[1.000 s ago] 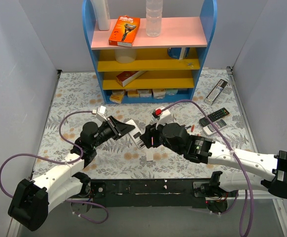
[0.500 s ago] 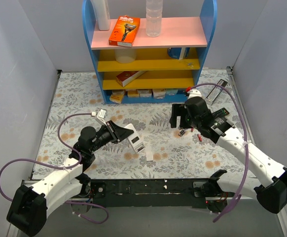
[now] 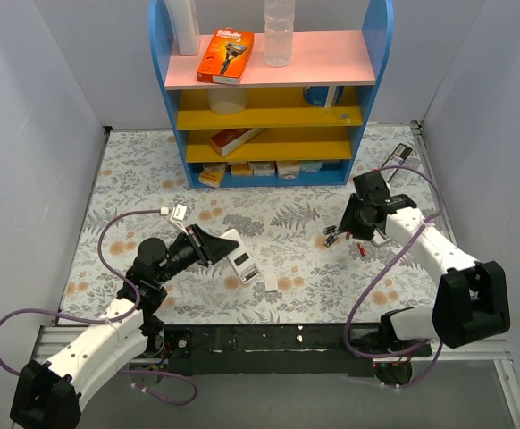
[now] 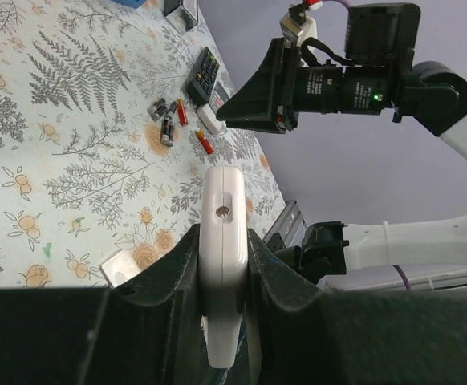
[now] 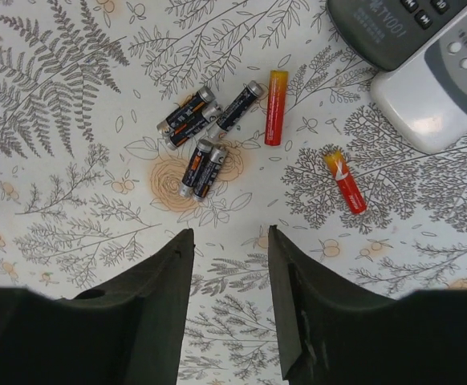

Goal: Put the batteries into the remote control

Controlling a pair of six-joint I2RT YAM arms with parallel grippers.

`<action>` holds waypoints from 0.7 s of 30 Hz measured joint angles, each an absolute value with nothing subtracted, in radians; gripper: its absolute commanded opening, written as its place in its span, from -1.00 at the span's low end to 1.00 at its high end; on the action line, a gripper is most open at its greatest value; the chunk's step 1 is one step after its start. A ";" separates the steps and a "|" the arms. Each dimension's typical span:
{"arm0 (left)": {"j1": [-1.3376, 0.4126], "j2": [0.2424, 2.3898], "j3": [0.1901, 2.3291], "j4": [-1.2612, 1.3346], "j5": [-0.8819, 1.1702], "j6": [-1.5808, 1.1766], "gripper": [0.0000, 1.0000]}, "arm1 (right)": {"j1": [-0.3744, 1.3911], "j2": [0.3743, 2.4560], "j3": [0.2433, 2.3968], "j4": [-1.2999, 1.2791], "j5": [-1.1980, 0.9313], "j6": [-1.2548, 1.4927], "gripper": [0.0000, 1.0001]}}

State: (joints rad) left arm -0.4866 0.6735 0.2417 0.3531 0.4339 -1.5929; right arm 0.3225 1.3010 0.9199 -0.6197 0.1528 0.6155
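My left gripper (image 3: 220, 243) is shut on the small white remote control (image 3: 240, 260) and holds it tilted above the table, left of centre. In the left wrist view the remote (image 4: 221, 216) stands edge-on between the fingers. The batteries (image 5: 205, 136) lie loose on the floral cloth: several black ones in a cluster, with two red-orange ones (image 5: 275, 107) beside them. They also show in the top view (image 3: 336, 237). My right gripper (image 5: 229, 237) is open and empty, hovering just above the batteries; it also shows in the top view (image 3: 354, 223).
A small white cover piece (image 3: 271, 281) lies on the cloth near the held remote. A dark grey remote (image 5: 394, 28) and a white remote (image 5: 446, 84) lie just beyond the batteries. A blue shelf unit (image 3: 269, 89) stands at the back.
My right arm has swung from the middle, beside the held remote, out to the right, over the batteries. My left gripper has moved slightly nearer and left, still holding the remote.
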 measured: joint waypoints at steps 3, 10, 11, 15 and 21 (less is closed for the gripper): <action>-0.487 0.651 0.234 0.329 0.434 -1.586 -1.00 | 0.320 1.367 0.920 -0.597 0.130 0.662 -0.19; -0.487 0.630 0.233 0.292 0.434 -1.570 -1.00 | 0.320 1.476 0.920 -0.544 0.098 0.736 -0.28; -0.487 0.629 0.233 0.288 0.434 -1.567 -1.00 | 0.320 1.486 0.919 -0.537 0.097 0.745 -0.30; -0.487 0.615 0.233 0.269 0.434 -1.558 -1.00 | 0.320 1.514 0.910 -0.505 0.097 0.773 -0.34; -0.487 0.605 0.233 0.247 0.434 -1.547 -1.00 | 0.316 1.552 0.889 -0.471 0.100 0.803 -0.42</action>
